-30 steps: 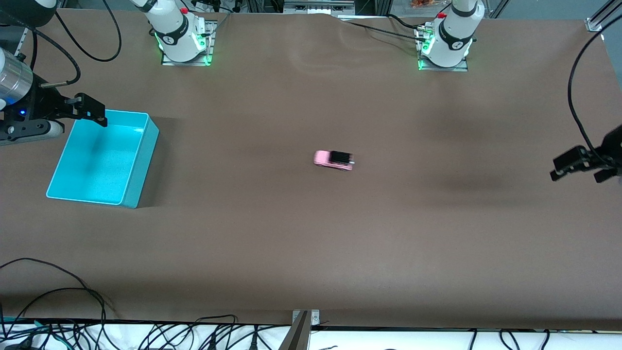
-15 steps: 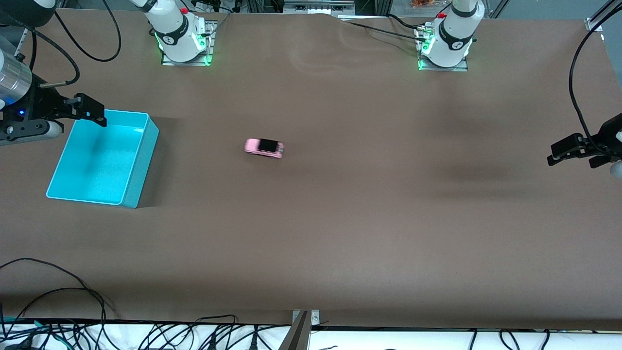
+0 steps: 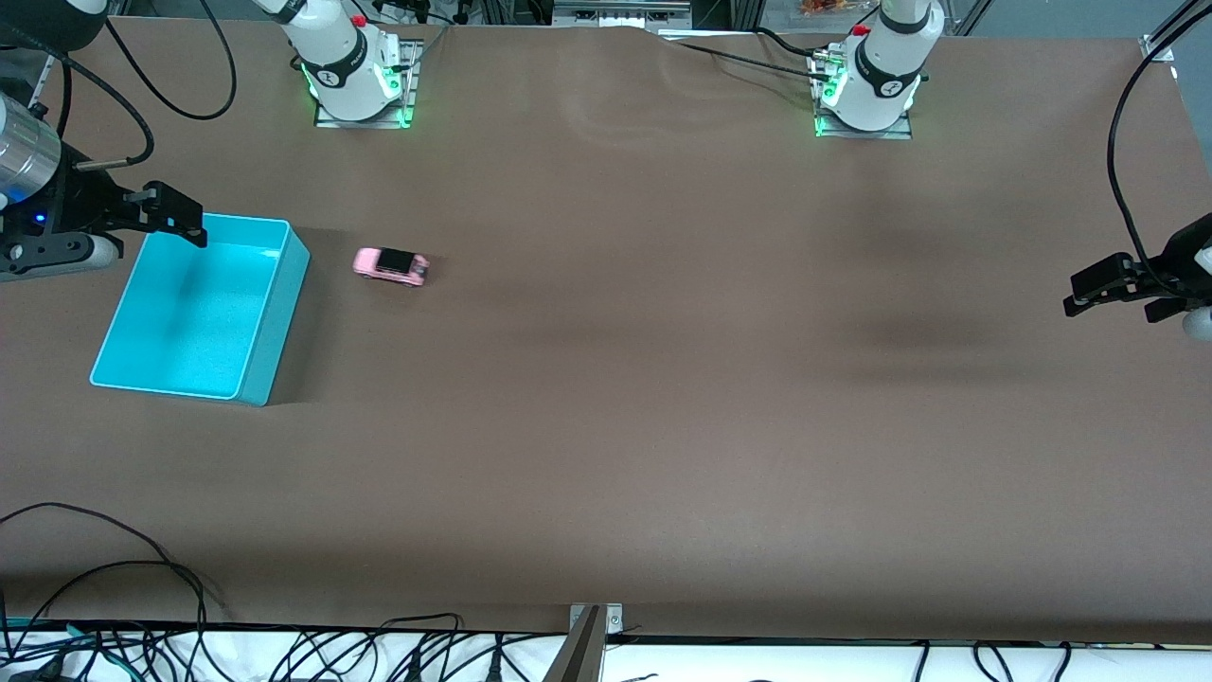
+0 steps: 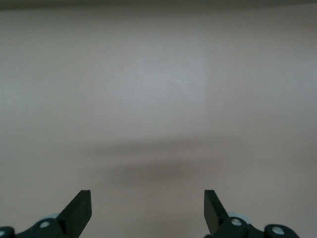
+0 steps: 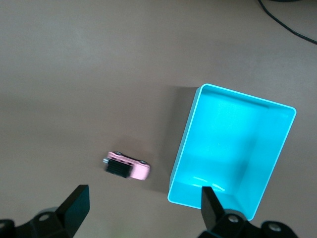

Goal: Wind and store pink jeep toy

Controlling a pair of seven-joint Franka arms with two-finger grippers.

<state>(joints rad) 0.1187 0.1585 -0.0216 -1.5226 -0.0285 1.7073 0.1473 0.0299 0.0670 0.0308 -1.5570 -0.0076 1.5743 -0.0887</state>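
Note:
The pink jeep toy (image 3: 390, 266), boxy with a black roof, stands on its wheels on the brown table, close beside the turquoise bin (image 3: 265, 341) toward the left arm's end. It also shows in the right wrist view (image 5: 127, 168) next to the bin (image 5: 184, 148). The bin holds nothing. My right gripper (image 3: 175, 216) is open and empty, up over the bin's corner farthest from the front camera. My left gripper (image 3: 1117, 290) is open and empty, over bare table at the left arm's end; its fingers (image 4: 79, 208) frame only table.
Both arm bases (image 3: 352, 66) (image 3: 876, 76) stand along the table edge farthest from the front camera. Loose black cables (image 3: 189, 644) run along the edge nearest that camera.
The jeep has rolled on its own from the table's middle toward the bin, slightly away from the front camera. The left gripper has drawn back a little. The right gripper has barely moved.

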